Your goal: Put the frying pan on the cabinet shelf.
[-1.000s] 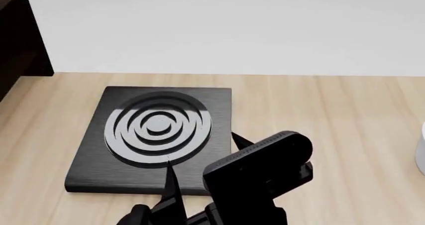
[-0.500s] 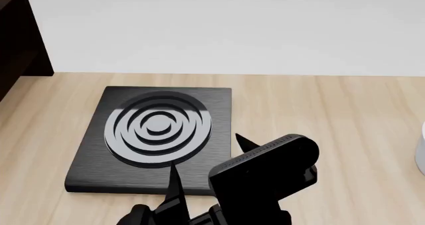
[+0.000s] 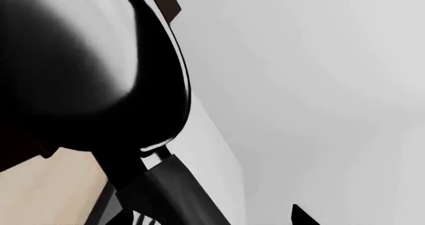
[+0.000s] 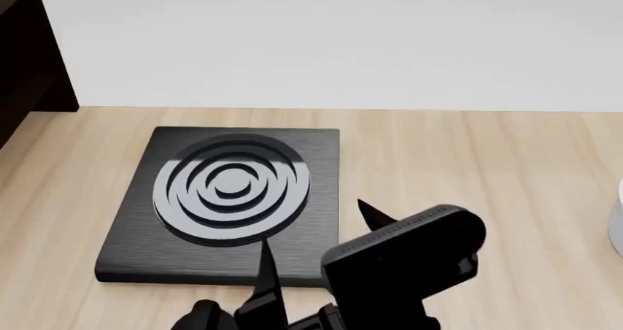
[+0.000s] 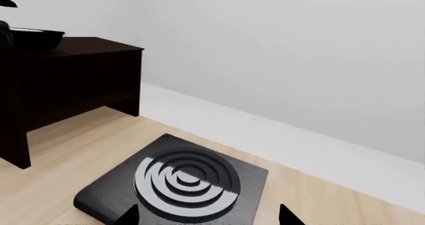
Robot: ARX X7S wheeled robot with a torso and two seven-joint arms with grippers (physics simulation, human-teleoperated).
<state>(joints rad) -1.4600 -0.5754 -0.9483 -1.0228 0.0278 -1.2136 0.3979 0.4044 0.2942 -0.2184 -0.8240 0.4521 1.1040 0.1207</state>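
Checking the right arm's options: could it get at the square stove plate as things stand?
Probably yes. The right gripper hangs open just over the near edge of the stove plate, fingers pointing at it, and nothing lies between them.

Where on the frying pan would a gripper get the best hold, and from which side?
Probably the short handle. The frying pan has a rounded, glossy bowl with no flat faces to pinch, while the handle sticks out as a narrow bar. In the left wrist view it points toward the camera, so come in from the handle end, jaws closing across its width.
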